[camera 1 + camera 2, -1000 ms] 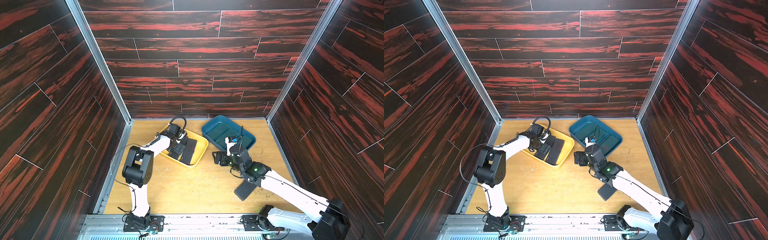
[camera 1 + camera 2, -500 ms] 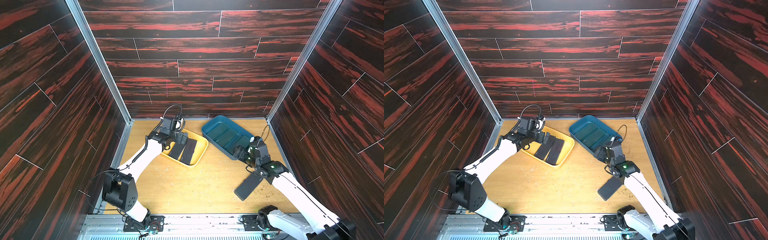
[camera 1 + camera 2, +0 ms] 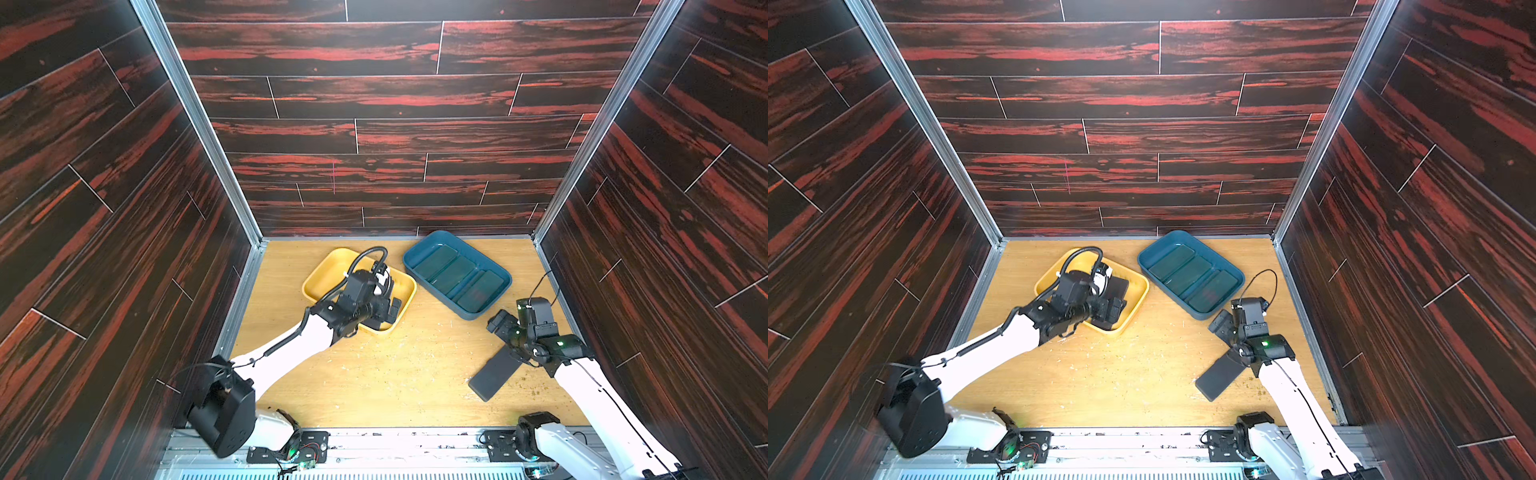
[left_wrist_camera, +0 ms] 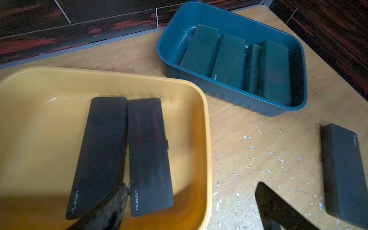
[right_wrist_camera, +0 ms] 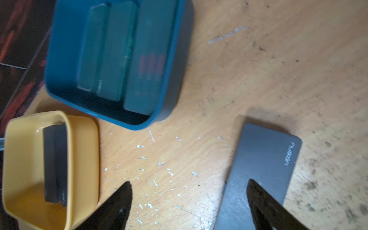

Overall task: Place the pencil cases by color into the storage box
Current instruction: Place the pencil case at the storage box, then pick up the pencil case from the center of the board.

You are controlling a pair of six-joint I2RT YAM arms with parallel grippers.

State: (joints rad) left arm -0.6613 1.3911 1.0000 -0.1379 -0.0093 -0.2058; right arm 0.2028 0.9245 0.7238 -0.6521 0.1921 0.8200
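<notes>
You have most of the sort done. Inside the yellow tray [image 3: 328, 272], two black cases [image 4: 99, 155] lie flat side by side. Your left gripper [image 4: 192, 184] hangs over that tray's right edge, jaws spread wide and empty. Just right of the yellow tray, the blue tray [image 3: 419, 249] holds four green cases [image 4: 229, 59]. Well right of the yellow tray and nearer the arm bases, the loose black case [image 3: 494, 374] lies on the table [image 3: 374, 374], outside both trays. Your right gripper [image 5: 189, 183] hovers above one end of it, jaws apart and gripping nothing. By my judgement, only that case is left to place.
</notes>
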